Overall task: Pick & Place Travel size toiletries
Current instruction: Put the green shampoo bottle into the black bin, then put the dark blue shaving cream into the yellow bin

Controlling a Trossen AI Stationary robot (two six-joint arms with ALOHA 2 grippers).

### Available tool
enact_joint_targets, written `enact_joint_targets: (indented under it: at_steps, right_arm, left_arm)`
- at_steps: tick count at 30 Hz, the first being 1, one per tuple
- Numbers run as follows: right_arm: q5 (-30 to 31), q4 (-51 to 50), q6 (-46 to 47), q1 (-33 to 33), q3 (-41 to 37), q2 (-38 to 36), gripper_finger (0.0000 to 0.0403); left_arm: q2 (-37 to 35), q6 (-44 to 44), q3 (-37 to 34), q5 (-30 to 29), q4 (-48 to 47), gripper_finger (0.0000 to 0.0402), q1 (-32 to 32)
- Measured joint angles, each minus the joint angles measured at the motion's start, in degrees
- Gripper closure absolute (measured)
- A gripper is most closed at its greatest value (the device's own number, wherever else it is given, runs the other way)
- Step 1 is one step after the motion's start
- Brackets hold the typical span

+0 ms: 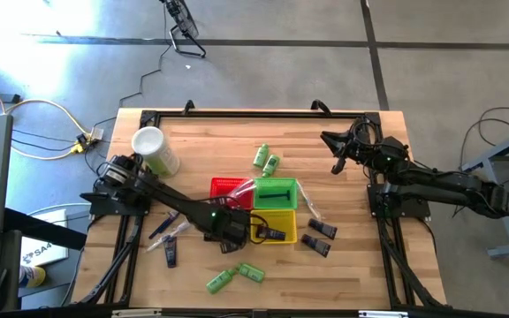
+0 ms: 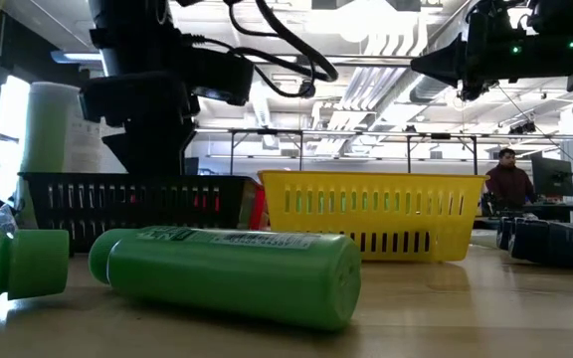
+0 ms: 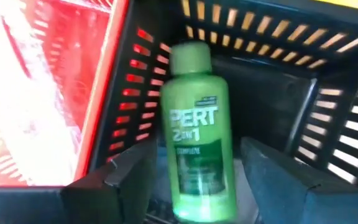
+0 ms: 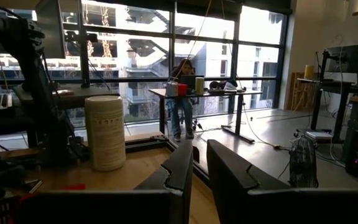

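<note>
Left gripper is down over the black basket at mid-table, fingers spread either side of a green bottle, not clamping it. Bottle lies inside the black basket, label up, next to the red basket wall. Released, by the look of it.

Right gripper is parked high at the far right of the table, fingers nearly closed, holding nothing.

Yellow basket sits just right of the black one, with a dark tube in it; green basket is behind it. Loose green bottles: two near the front edge, two beyond the baskets. Dark tubes lie right of the yellow basket and on the left. White cup is at far left.
</note>
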Motion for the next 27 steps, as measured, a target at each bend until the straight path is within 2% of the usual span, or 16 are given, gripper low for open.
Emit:
enact_joint_targets:
  at_steps: [5, 11, 20, 27]
  right_arm:
    - [0.1, 0.0, 0.0, 0.0, 0.0, 0.0, 0.0363]
    - [0.1, 0.0, -0.1, 0.0, 0.0, 0.0, 0.0363]
    - [0.1, -0.1, -0.2, 0.0, 0.0, 0.0, 0.0363]
    - [0.1, -0.1, -0.2, 0.0, 0.0, 0.0, 0.0363]
  left_arm:
    - [-0.1, 1.4, 0.0, 2.0, 0.1, 0.0169, 0.7]
    - [-1.9, 1.9, 0.2, 2.3, 0.1, 0.0210, 0.6]
    - [-2.6, 7.3, 8.9, 2.0, -1.6, 0.0260, 0.6]
    - [-2.7, 15.2, 18.8, -7.5, -0.6, 0.0279, 0.6]
